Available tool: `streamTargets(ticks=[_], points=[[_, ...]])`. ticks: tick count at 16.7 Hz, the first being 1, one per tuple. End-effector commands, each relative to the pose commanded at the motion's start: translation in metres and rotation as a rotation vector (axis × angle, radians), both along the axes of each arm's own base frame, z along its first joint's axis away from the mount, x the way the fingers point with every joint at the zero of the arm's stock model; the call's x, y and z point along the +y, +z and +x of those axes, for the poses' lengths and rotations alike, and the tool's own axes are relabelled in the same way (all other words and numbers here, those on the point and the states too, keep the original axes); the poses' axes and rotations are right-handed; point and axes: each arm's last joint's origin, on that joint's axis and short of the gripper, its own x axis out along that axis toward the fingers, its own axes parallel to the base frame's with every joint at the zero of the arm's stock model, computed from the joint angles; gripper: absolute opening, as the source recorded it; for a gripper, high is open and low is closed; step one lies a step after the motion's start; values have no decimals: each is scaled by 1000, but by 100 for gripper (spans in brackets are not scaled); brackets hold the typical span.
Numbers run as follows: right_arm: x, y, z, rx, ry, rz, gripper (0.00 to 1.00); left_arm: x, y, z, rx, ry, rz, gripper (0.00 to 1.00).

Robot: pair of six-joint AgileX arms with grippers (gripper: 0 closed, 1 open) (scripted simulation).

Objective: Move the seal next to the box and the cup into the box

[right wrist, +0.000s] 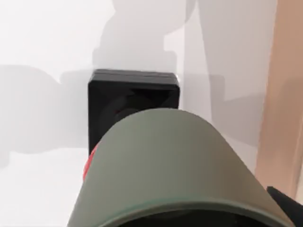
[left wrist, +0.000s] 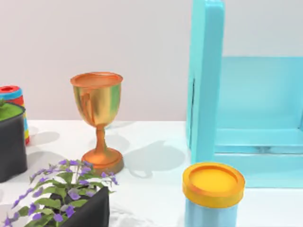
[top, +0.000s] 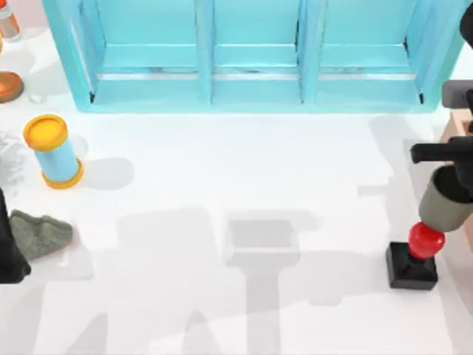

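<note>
The seal (top: 411,268), a black square block with a red knob, stands on the table at the right. Its black base (right wrist: 132,94) also shows in the right wrist view. The dark olive cup (top: 446,207) hangs tilted just above the seal's knob, and my right gripper (top: 457,171) is shut on it. Seen from the right wrist, the cup (right wrist: 170,165) covers most of the seal. A strip of the tan box (top: 460,124) lies at the right edge, just beyond the seal, and its wall (right wrist: 284,94) stands close beside the seal. My left gripper (top: 11,251) is parked at the left edge.
A big turquoise shelf unit (top: 251,52) spans the back. A light-blue cylinder with a yellow lid (top: 53,151) and a grey-green lump (top: 41,233) sit at the left. An orange goblet (left wrist: 97,118) and a black planter with purple flowers (left wrist: 66,198) stand at the far left.
</note>
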Motion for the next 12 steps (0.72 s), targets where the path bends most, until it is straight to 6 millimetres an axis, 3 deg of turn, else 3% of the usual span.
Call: streamTargets(ticks=[4,7,9,12], points=[[-81,1,-4,7,128,-8,0,0,0,0,0,0,0,100],[-142,-1,-30,1,115,-15,0,0,0,0,0,0,0,100],[-170,-4,-51,-6,84,-23,0,0,0,0,0,0,0,100],[-193,-8,-75,-16,37,-36,0,0,0,0,0,0,0,100]])
